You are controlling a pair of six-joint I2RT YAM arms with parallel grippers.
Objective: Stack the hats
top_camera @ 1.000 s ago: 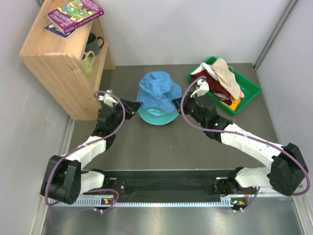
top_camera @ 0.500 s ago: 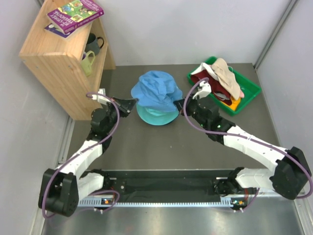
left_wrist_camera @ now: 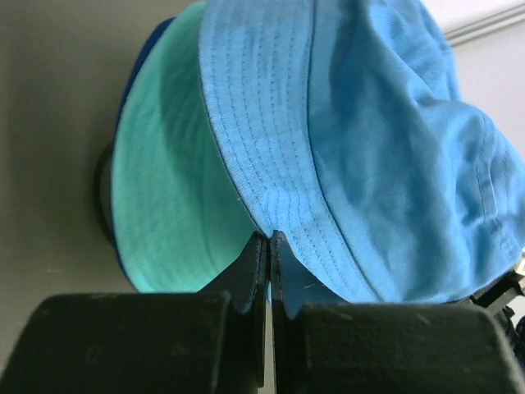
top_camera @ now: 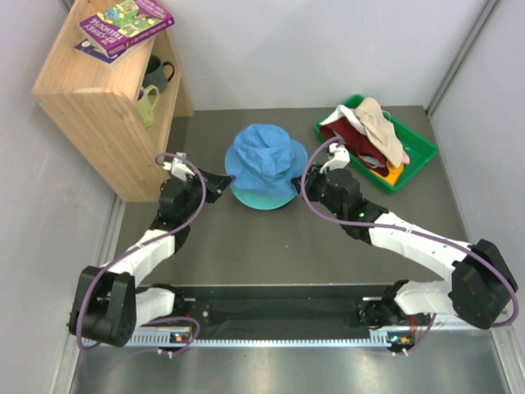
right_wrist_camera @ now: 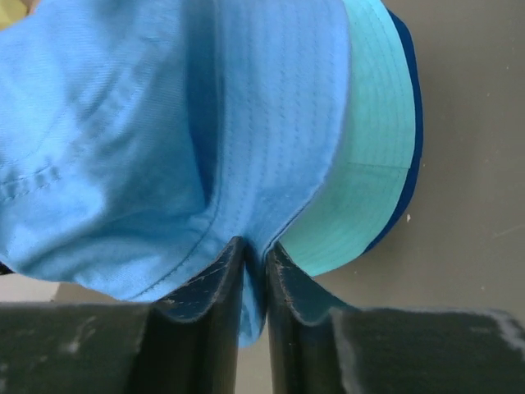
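Observation:
A blue hat (top_camera: 267, 160) lies spread over a teal hat (top_camera: 264, 199) at the middle of the table, its brim bent and creased. My left gripper (top_camera: 223, 182) is shut on the blue brim's left edge; in the left wrist view its tips (left_wrist_camera: 269, 238) pinch the blue hat (left_wrist_camera: 369, 139) above the teal hat (left_wrist_camera: 164, 189). My right gripper (top_camera: 305, 176) holds the right edge. There the blue hat (right_wrist_camera: 164, 123) passes between its narrowly parted fingers (right_wrist_camera: 254, 246), beside the teal hat (right_wrist_camera: 369, 164). More hats sit in the green tray (top_camera: 417, 152): beige (top_camera: 381, 123), dark red (top_camera: 335, 127), orange-yellow (top_camera: 394, 174).
A wooden shelf (top_camera: 98, 107) stands at the back left with books (top_camera: 123, 25) on top and mugs (top_camera: 152, 90) inside. Grey walls close the table on the left, back and right. A dark blue rim (right_wrist_camera: 414, 123) shows under the teal hat.
My left gripper closed on the blue hat's brim. The hat was drawn to the left, then came back and now lies centred and lower over the teal hat.

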